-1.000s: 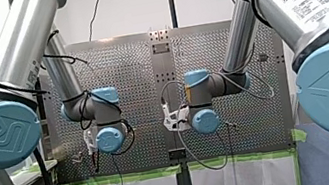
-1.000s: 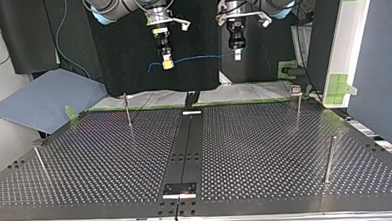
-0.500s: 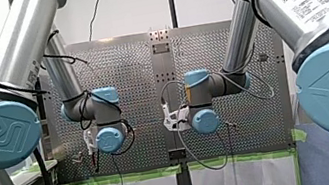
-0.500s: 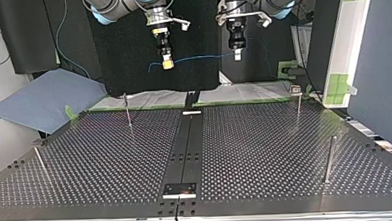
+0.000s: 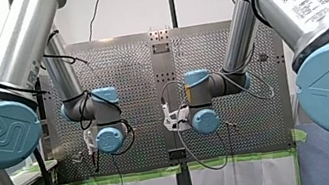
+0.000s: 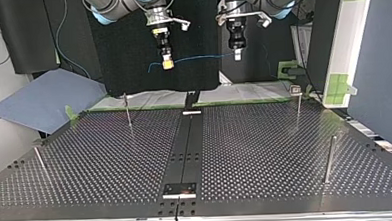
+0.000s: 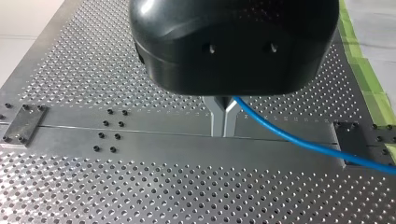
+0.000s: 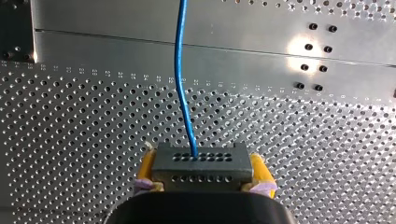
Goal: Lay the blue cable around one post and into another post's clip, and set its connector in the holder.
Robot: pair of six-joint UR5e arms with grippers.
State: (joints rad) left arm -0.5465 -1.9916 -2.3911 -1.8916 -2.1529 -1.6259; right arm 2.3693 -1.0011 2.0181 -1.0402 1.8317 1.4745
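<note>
The blue cable [image 6: 201, 56] hangs in the air between my two grippers, above the table's far edge in the top view. My right gripper [image 6: 167, 63] [image 8: 201, 169] is shut on the cable's dark connector block [image 8: 201, 161], its yellow pads [image 8: 145, 170] on either side. From the block the cable [image 8: 180, 70] runs away ahead of the gripper. My left gripper [image 6: 237, 53] [image 7: 224, 116] is shut on the cable [image 7: 303, 140] with its metal fingers [image 7: 217, 114]. The cable trails off to one side over the perforated plate [image 7: 140, 186].
Thin posts stand on the perforated table [image 6: 266, 152]: two near the far edge [image 6: 128, 111] [image 6: 298, 106], two nearer the camera [image 6: 329, 159] [image 6: 40, 165]. A dark strip runs down the middle, with a small plate [image 6: 179, 190] at its near end and another [image 6: 191, 112] at its far end.
</note>
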